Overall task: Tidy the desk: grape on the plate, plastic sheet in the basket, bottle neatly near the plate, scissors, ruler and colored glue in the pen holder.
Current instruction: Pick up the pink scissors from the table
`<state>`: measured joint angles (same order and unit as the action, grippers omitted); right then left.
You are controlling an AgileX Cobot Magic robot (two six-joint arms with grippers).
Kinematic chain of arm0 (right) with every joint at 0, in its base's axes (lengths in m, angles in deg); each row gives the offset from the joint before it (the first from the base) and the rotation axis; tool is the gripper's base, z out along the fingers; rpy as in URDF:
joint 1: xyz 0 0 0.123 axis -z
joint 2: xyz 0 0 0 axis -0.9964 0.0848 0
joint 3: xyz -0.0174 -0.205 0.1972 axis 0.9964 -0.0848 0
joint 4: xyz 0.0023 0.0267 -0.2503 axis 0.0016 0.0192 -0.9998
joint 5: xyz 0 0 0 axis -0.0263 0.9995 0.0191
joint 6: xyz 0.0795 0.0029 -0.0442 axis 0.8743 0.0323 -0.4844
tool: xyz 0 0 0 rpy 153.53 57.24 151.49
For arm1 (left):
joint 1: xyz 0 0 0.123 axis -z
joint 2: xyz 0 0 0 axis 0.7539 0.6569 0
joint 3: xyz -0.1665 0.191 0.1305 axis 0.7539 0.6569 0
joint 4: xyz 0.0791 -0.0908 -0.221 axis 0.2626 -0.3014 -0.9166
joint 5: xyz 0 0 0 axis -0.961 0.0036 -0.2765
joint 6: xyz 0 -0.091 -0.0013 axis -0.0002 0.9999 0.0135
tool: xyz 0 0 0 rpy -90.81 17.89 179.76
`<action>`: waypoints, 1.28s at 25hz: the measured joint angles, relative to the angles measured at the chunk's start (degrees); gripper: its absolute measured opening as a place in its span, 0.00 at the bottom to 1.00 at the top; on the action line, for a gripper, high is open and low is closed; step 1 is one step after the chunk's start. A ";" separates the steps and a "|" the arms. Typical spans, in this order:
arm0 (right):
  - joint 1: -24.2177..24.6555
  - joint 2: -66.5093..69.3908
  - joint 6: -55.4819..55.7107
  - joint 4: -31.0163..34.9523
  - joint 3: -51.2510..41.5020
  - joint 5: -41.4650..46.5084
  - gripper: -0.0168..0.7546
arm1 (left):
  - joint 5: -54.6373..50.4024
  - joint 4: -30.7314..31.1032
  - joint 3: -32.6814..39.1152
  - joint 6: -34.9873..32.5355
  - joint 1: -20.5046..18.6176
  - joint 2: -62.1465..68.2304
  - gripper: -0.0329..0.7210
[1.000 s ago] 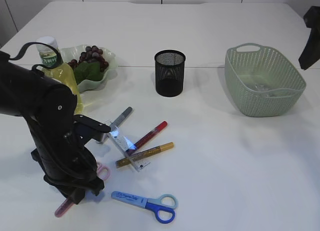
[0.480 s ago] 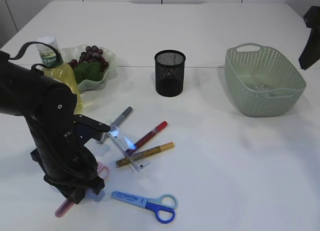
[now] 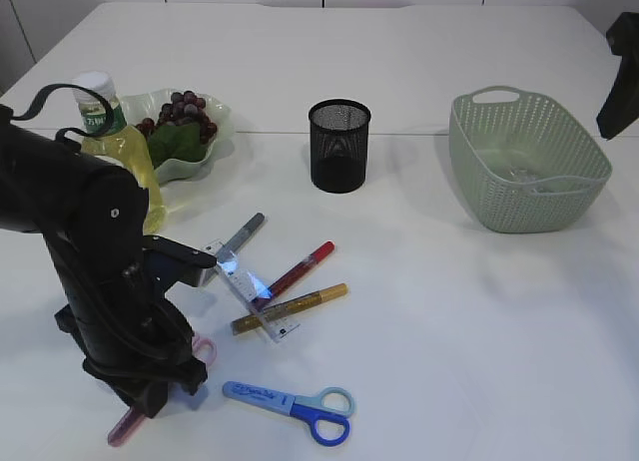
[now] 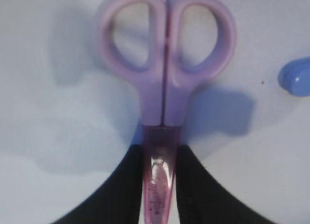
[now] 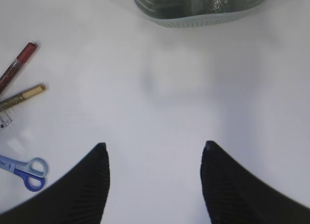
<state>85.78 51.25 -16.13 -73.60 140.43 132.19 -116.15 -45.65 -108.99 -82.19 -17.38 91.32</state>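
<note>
Bright even light, blurry wrist views

Staged desk-tidying test setup, bare white counter (image 3: 449, 311), pale paneled wall behind, mesh pen holder (image 3: 339, 146), green basket (image 3: 527, 160), scattered stationery, black robot arm (image 3: 95, 271).

On the white desk (image 3: 419, 321), the black left arm (image 3: 95, 271) stands at 8 o'clock, over pink scissors (image 3: 204, 349) whose tip pokes out below it. Blue scissors (image 3: 290, 406) lie at 6 o'clock. Near the centre, 3 glue pens (image 3: 290, 308) cross a clear ruler (image 3: 250, 286). The mesh pen holder (image 3: 338, 146) stands at 12 o'clock, the green basket (image 3: 526, 162) at 2 o'clock. At 10 o'clock, a bottle (image 3: 120, 147) stands beside the plate (image 3: 215, 132) with grapes (image 3: 180, 112).
</note>
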 joint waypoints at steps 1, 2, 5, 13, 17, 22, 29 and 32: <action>0.00 0.00 0.00 0.00 0.00 0.00 0.63 | -0.12 -0.26 0.11 0.00 0.00 -0.13 0.24; 0.00 0.00 0.00 0.00 0.00 0.00 0.63 | -0.12 -0.38 0.21 0.00 0.00 -0.37 0.24; 0.00 0.00 0.00 0.00 0.00 0.00 0.63 | -0.34 -0.64 0.23 0.00 0.00 -1.38 0.24; 0.00 0.00 0.00 0.00 0.00 0.00 0.63 | -0.78 -0.97 0.32 0.00 0.00 -4.05 0.23; 0.00 0.00 0.00 0.00 0.00 0.00 0.63 | -0.78 -1.09 0.32 0.00 0.00 -4.05 0.23; 0.00 0.00 0.00 0.00 0.00 0.00 0.63 | -0.78 -1.11 0.32 0.00 0.00 -4.05 0.23; 0.00 0.00 0.00 0.00 0.00 0.00 0.63 | -0.40 -1.11 0.32 0.00 0.00 -4.05 0.23; 0.00 0.00 0.00 0.00 0.00 0.00 0.63 | 0.35 -1.21 0.32 0.00 0.00 -4.05 0.23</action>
<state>85.78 51.25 -16.13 -73.60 140.43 132.19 -115.80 -46.85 -108.66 -82.19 -17.38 87.27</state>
